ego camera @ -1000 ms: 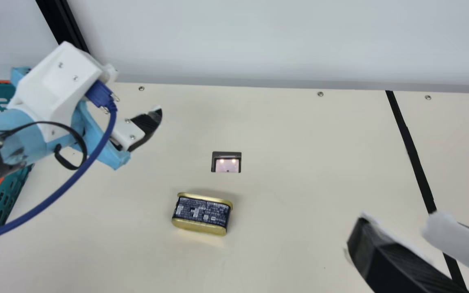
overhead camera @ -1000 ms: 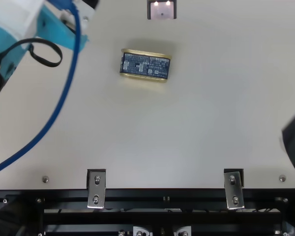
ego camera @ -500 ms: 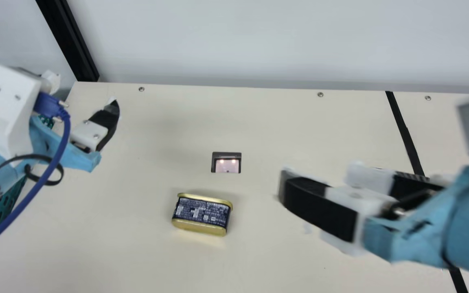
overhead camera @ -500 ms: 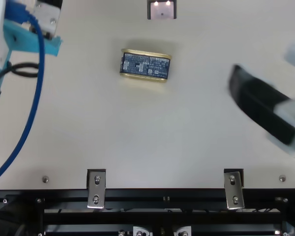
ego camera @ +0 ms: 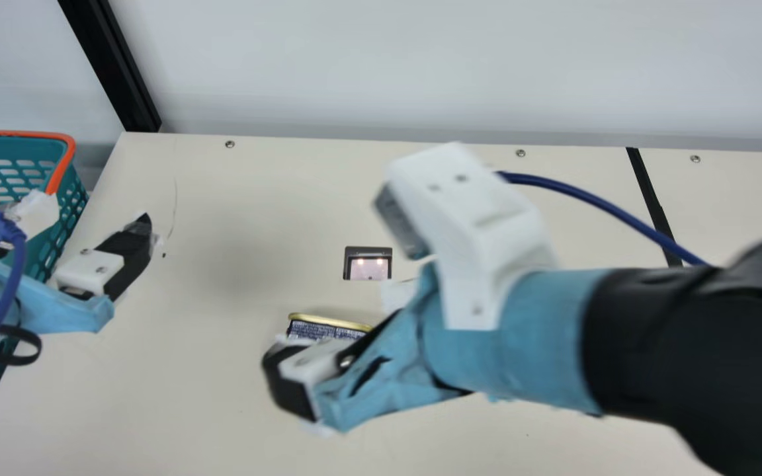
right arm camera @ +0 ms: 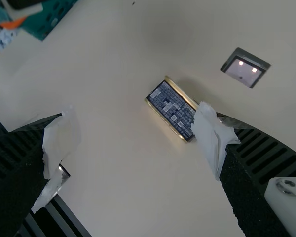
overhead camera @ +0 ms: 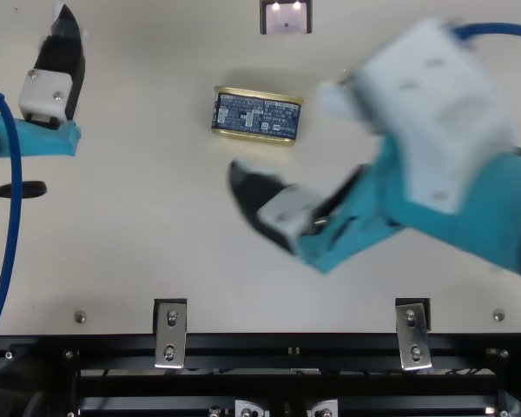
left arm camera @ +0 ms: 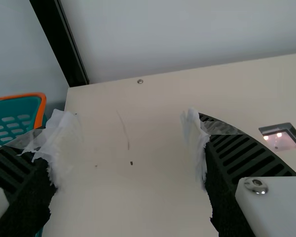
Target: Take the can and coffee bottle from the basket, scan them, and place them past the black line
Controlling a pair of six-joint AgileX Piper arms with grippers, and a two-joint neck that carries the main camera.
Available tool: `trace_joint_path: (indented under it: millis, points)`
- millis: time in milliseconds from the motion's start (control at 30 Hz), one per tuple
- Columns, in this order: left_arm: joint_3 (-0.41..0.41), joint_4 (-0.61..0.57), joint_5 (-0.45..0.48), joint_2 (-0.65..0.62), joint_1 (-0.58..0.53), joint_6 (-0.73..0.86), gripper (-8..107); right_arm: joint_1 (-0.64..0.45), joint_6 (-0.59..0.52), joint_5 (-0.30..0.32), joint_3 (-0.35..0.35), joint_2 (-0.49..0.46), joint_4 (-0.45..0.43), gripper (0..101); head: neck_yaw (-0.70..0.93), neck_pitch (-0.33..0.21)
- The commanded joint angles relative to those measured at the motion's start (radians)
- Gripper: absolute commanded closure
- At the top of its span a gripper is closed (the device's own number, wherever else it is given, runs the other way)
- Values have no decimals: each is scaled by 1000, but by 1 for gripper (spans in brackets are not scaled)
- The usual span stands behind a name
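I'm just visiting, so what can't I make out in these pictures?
- Most of the basket's inside: main view, behind the left arm and past the edge.
- Black line's near part: main view, behind the right arm.
- Can's fine print: top view, too small.
- Labelled thing: right wrist view, cut off by the edge; possibly the bottle.

one can, one basket, one scanner, two grippers
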Motion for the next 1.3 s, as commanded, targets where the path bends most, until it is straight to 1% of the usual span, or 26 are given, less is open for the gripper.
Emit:
trace_joint_path:
  millis: [0, 167, 367, 633, 767, 933, 1267]
  points:
    - [0, 0, 0, 0, 0, 0, 9, 26, -84, 23, -46, 83, -14, 0, -2, 0]
    - [0, 0, 3, 0, 0, 0, 9, 49, -238, 67, -124, 181, -77, 0, -2, 0]
    - [0, 0, 3, 0, 0, 0, 9, 66, -404, 102, -199, 284, -160, 0, -2, 0]
    - [0, 0, 3, 0, 0, 0, 9, 75, -557, 152, -275, 397, -240, 0, -2, 0]
    - [0, 0, 3, 0, 0, 0, 9, 75, -602, 157, -300, 446, -275, 0, -2, 0]
    - [0, 0, 3, 0, 0, 0, 9, 74, -634, 156, -326, 504, -310, 0, -2, 0]
    - [0, 0, 3, 0, 0, 0, 9, 72, -642, 179, -378, 611, -323, 0, -2, 0]
